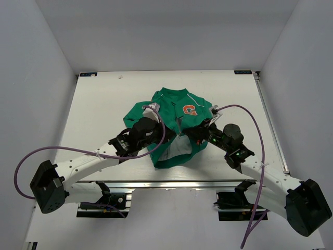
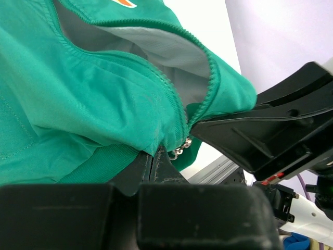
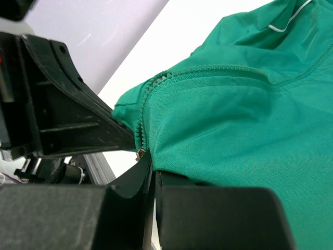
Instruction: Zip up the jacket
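White table (image 1: 104,99) carries the small green zip-front jacket with grey lining and an orange G patch (image 1: 169,107). It lies mid-table, collar on the far side, ribbed hem toward the arm bases. The front panels are parted low down, so the lining shows.

Both arms reach in from the near edge and meet at the hem end of the opening.

Left gripper (image 2: 154,159): jaws closed to a slit with green hem fabric pinched in it. The jacket spreads up and away from the fingertips.

Right gripper (image 3: 151,170): jaws likewise closed, pinching the other panel's lower edge. Its black body sits just beside the left one, across the zip gap.

Green zipper teeth (image 2: 169,86) start right at the fingertips and run forward toward the collar. That is the long axis, so the pull should go straight out from both claws, away from the bases.

Small silver metal slider (image 2: 182,146) hangs just ahead of the left fingertips, between the two grippers. In the right wrist view it also sits just past the right tips.

Judged: the tooth rows join only at the slider, so the zip is barely started. Neither claw seems to grip the slider itself. Cannot tell which is nearer to it.
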Tool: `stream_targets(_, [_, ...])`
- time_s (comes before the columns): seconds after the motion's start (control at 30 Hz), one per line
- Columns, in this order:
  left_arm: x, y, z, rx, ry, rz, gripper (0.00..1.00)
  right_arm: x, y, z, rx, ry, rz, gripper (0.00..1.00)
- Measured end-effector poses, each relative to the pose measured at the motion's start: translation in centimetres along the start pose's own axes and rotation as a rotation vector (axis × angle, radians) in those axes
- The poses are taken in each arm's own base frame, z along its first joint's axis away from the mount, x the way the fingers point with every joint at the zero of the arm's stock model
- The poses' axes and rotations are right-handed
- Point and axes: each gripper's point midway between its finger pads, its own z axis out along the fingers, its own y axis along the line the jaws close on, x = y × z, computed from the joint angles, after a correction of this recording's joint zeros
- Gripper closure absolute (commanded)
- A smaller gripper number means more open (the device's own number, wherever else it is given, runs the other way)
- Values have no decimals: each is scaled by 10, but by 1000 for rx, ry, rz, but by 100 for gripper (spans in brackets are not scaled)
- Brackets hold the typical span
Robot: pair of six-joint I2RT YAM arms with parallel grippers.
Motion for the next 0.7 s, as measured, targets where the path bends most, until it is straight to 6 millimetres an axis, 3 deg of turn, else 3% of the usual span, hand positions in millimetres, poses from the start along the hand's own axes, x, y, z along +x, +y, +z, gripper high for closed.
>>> stream_targets(0.3, [1,1,1,-4,2,0,100,-4,-2,1,17,-21,24,100])
stream_targets(0.7, [2,3,2,-5,6,42,100,4,-12,9,88,88,38,100])
